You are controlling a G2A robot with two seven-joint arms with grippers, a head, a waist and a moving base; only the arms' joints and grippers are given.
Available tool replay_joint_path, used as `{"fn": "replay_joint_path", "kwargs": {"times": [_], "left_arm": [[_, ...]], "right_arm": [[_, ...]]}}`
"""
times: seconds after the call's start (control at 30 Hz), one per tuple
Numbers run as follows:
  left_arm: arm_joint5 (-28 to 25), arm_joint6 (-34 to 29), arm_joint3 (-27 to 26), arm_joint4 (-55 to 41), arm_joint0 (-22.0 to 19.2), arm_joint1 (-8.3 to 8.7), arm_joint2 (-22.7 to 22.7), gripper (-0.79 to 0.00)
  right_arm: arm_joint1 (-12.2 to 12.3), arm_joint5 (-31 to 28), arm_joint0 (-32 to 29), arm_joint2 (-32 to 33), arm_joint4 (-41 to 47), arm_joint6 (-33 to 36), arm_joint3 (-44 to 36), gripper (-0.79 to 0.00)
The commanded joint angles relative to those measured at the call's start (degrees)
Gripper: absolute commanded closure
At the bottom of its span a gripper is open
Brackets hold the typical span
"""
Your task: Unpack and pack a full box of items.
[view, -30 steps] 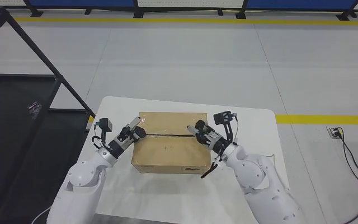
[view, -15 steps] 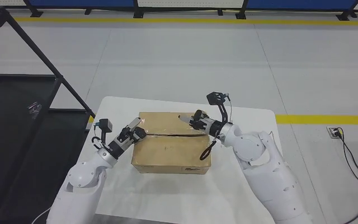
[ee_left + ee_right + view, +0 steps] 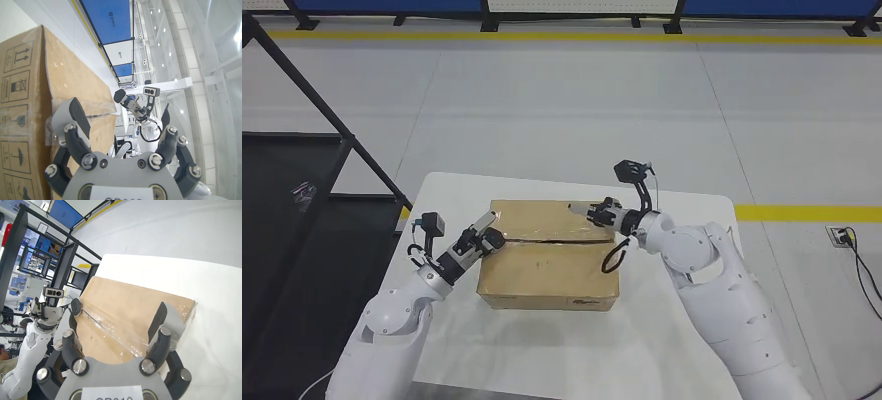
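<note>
Item: cardboard box [image 3: 547, 265], brown, rectangular, one piece. Location: middle of the white table [image 3: 682, 330], long side across the robot's front, standing flat. Condition: both top flaps down and meeting along a centre seam. Clear tape [image 3: 542, 240] runs the length of that seam and folds over both ends, wrinkled at the robot's right end. Printed handling symbols [image 3: 17, 94] line the end face on the robot's left.

Left gripper [image 3: 485, 238] — stationed at the box's left end, level with the top edge, pointing along the seam. Fingers apart, nothing between them. One finger's pad [image 3: 78, 113] lies over the taped corner where the seam folds down. Contact with the tape cannot be told. The other finger stands clear of the cardboard.

Right gripper [image 3: 587, 212] — stationed over the right part of the lid, on the far flap's side of the seam. Fingers apart, nothing between them. In the right wrist view the taped seam passes between the two fingers and the box's right end lies just below them. Whether either finger touches the lid cannot be told.

Surroundings: black metal frame [image 3: 332, 160] beside the table on the robot's left; yellow floor line [image 3: 802, 212] beyond the table's right side.
</note>
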Motion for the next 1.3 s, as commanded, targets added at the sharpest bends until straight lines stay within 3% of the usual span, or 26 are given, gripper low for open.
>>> {"fn": "replay_joint_path", "kwargs": {"times": [0.0,0.17,0.4,0.47,0.53,0.57,0.63,0.9,1.0,1.1,1.27], "left_arm": [[0.0,0.0,-0.1,0.0,0.1,0.02,0.0,-0.785],[-0.2,0.1,-0.3,-0.1,0.3,0.1,-0.1,-0.785],[0.0,0.0,-0.5,-0.1,0.3,0.19,0.0,-0.785],[0.0,-0.1,-0.4,-0.1,0.2,0.2,0.1,-0.785],[0.1,-0.1,-0.4,0.0,0.1,0.21,0.3,-0.785],[0.1,-0.2,-0.4,0.0,0.1,0.23,0.3,-0.785],[0.1,-0.2,-0.3,0.1,0.0,0.25,0.3,-0.785],[0.1,0.1,-0.3,0.0,0.0,0.31,0.5,-0.785],[0.1,0.1,-0.3,0.0,0.0,0.33,0.5,-0.785],[0.2,0.3,-0.2,0.0,-0.1,0.35,0.6,-0.785],[0.2,0.2,0.0,-0.1,-0.4,0.38,0.7,-0.785]], "right_arm": [[0.2,-1.5,-0.4,1.2,0.7,-1.7,-0.3,-0.785],[1.6,-4.0,-4.1,6.3,1.3,-1.8,-2.6,-0.785],[3.2,-3.7,-7.3,11.8,6.1,6.6,-2.5,-0.785],[3.3,-2.9,-6.6,11.7,6.9,8.0,-0.4,-0.73],[3.3,-3.5,-5.8,11.5,9.9,9.6,2.0,-0.594],[3.3,-3.8,-5.2,11.3,10.7,10.1,3.3,-0.489],[3.2,-4.1,-4.1,10.8,12.0,10.9,5.8,-0.376],[3.1,-7.3,-0.5,9.4,17.5,13.7,12.3,-0.209],[3.2,-7.5,0.2,9.1,18.1,14.1,13.0,-0.08],[3.4,-7.7,0.4,9.0,19.1,15.0,13.2,0.0],[3.8,-7.5,0.3,8.9,19.7,15.4,12.5,0.0]]}}
